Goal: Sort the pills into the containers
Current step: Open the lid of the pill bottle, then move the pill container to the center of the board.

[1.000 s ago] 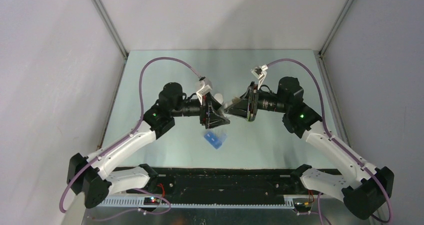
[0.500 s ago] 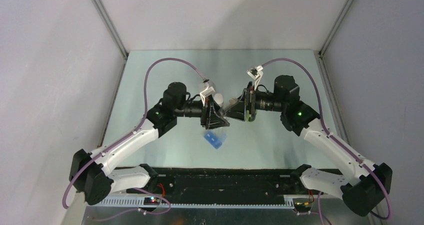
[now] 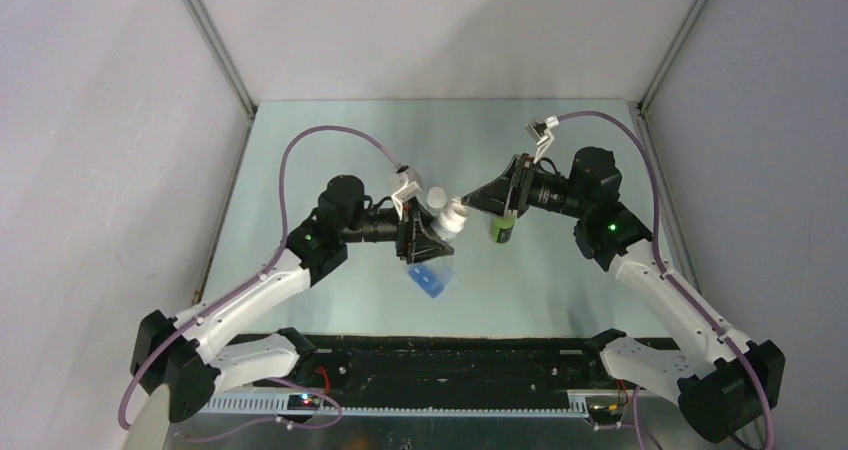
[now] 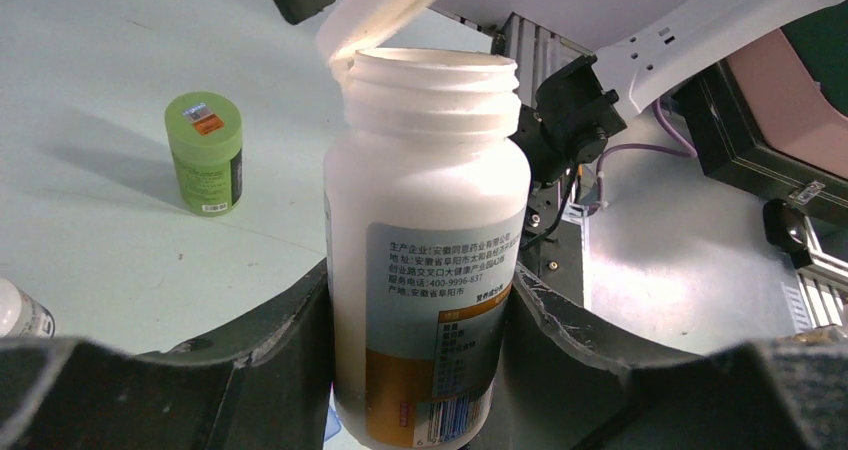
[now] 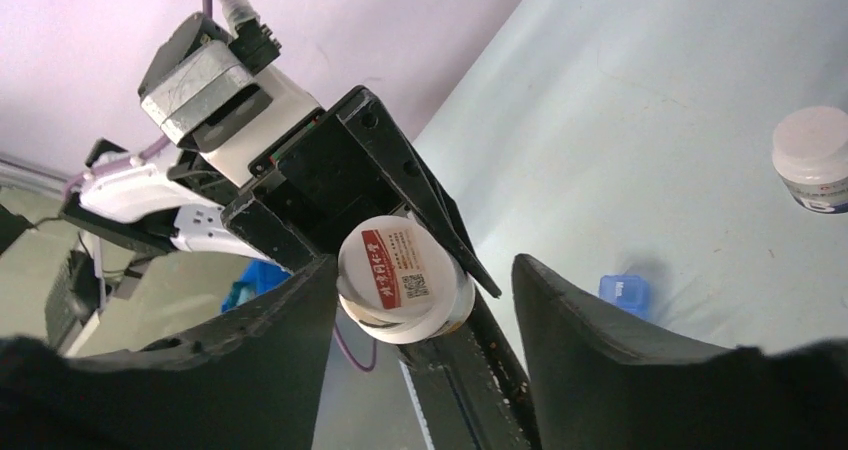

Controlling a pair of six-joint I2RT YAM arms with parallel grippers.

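Firmly, left end effector (image 4: 425, 305) pinches a white round plastic bottle (image 4: 430, 200); right end effector (image 5: 425, 265) stands spread around its tilted white cap (image 5: 405, 285).

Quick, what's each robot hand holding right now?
Left gripper: closed on the opened white plastic bottle.
Right gripper: open; round white cap between its fingers, touching only one.

Pale green table (image 3: 330, 170), blue pill box (image 3: 430, 279), green bottle (image 3: 501, 232), small white-capped bottle (image 5: 815, 158) on it.
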